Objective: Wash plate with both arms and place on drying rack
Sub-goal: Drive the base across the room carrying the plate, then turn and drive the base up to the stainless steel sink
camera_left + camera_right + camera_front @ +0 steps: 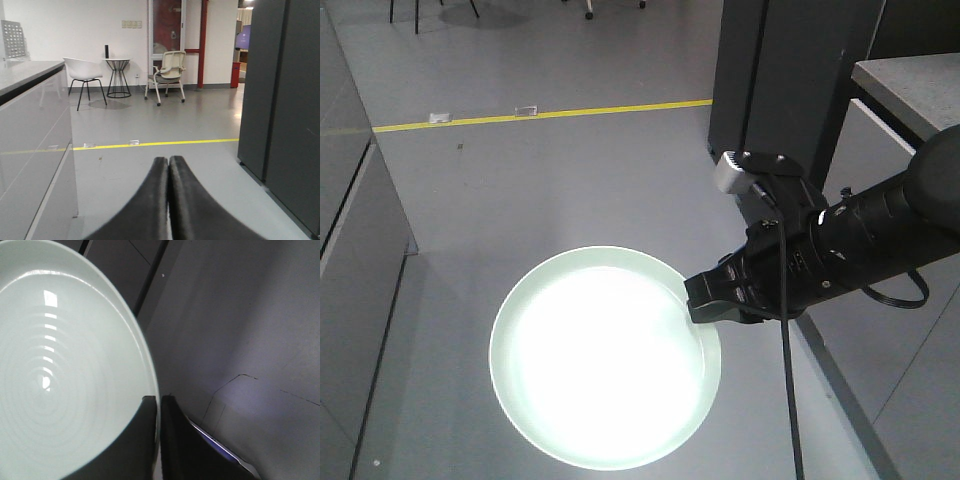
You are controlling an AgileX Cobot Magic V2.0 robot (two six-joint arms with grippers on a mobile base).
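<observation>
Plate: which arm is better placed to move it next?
Right, probably. The right gripper is shut on the plate at its rim; the left gripper is shut, empty, facing out across the room.

The right arm (880, 225) comes in from 3 o'clock and slants down toward 8 o'clock. A grey box (729, 172) sits on top of its wrist, and a black cable (787, 390) hangs from it toward 6 o'clock. The right gripper (707, 300) is clamped on the rim of the plate (605, 355) at about the plate's 2 o'clock edge. In the right wrist view its two fingers (142, 440) pinch that rim between them. The left gripper (168, 167) points level toward 12 o'clock, its fingers pressed together with nothing between them.
</observation>
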